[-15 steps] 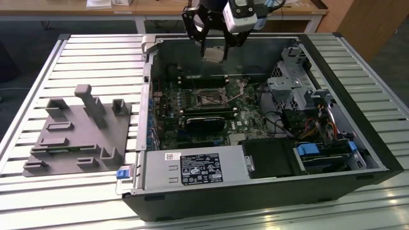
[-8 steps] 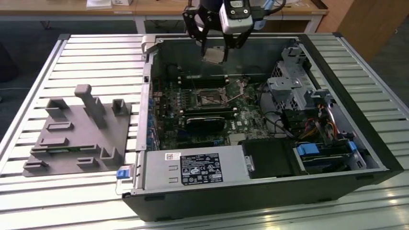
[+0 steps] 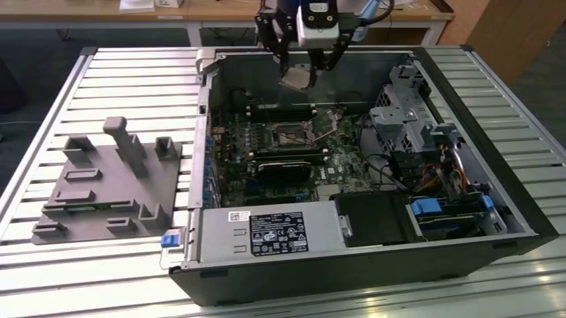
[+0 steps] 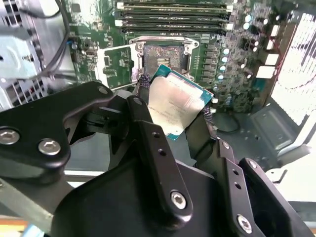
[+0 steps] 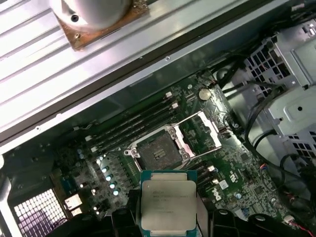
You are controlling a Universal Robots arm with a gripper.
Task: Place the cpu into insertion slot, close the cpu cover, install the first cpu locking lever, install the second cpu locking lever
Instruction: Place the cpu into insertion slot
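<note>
Starting at the exterior view's left, a grey fixture block (image 3: 106, 179) with upright posts and slots sits on the slatted table (image 3: 53, 93), just beside the open computer case (image 3: 354, 281). Along the case's lower edge in the frame lies the silver power supply (image 3: 265, 233), and above it the green motherboard (image 3: 332, 173) fills the middle. Near the frame's centre the insertion slot (image 3: 285, 136) sits bare, its dark centre exposed. In the first wrist view the cpu cover (image 5: 210, 129) stands swung open, hinged at one side of the insertion slot (image 5: 157, 154), with long memory slots (image 5: 133, 126) running beside it. At the upper middle of the exterior view the gripper (image 3: 303, 69) hangs over the case's far end, its fingers clamped on opposite edges of the cpu (image 3: 296, 78). The cpu is tilted, silver face showing, and held well above the board, apart from the slot. At the exterior view's right, a metal drive cage (image 3: 407, 112) and bundled cables line the case wall.
</note>
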